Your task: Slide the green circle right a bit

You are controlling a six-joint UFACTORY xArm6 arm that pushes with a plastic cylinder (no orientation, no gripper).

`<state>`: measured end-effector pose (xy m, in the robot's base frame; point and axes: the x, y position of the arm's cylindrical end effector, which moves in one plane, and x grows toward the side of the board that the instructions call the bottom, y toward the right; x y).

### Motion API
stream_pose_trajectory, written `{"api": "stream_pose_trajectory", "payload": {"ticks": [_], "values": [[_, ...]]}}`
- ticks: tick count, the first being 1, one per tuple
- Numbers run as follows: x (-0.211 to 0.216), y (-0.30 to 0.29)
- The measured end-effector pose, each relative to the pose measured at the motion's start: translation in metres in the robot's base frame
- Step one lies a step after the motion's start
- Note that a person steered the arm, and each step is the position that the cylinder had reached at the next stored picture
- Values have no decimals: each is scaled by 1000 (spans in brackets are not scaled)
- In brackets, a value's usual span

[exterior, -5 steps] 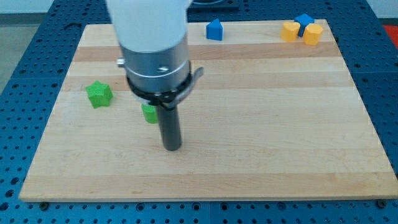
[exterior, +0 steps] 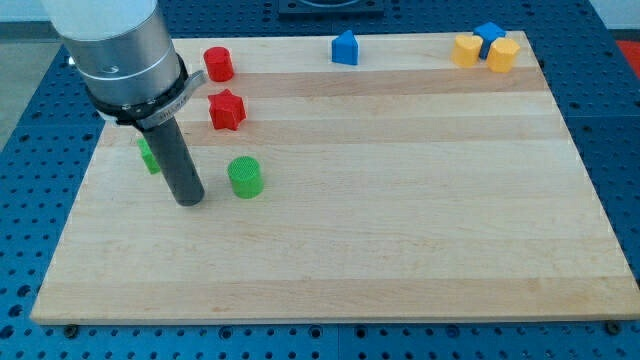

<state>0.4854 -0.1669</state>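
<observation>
Camera view: our tip sits on the wood board, just left of the ribbed green cylinder; no fingers, plain rod.

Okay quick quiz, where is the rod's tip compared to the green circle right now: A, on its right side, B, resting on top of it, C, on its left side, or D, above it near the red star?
C: my tip sits just to the view's left of the green circle, with a small gap between them.
</observation>
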Motion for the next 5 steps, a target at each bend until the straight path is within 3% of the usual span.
{"api": "stream_pose_trajectory", "payload": {"ticks": [3, 5], "values": [[-5, 29], [-41, 33]]}}
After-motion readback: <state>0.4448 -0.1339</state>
